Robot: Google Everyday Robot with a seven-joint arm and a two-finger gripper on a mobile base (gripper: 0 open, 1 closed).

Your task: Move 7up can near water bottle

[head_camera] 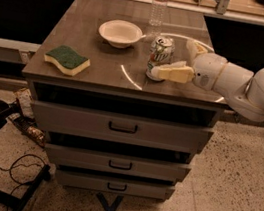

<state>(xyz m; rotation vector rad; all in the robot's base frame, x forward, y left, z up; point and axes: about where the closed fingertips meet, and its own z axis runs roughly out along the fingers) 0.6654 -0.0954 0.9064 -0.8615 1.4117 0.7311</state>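
Resting on grey cabinet top (103,69), 7up can (160,54) within gripper (172,59), jaws apart, water bottle (159,3) behind, speckled floor (232,186).

A cream claw (173,59) sits beside the silver-and-green 7up can (160,52); green-topped yellow sponge (67,59), white bowl (120,32).

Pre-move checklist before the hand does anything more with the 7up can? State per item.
1. 7up can upright on the table: ok.
2. hand at the can from its right, open: ok.
3. can fully between the fingers: cannot tell.
4. grip closed on the can: not ok.
5. water bottle upright at the table's far edge: ok.
6. line from can to bottle free of the bowl, which sits to its left: ok.
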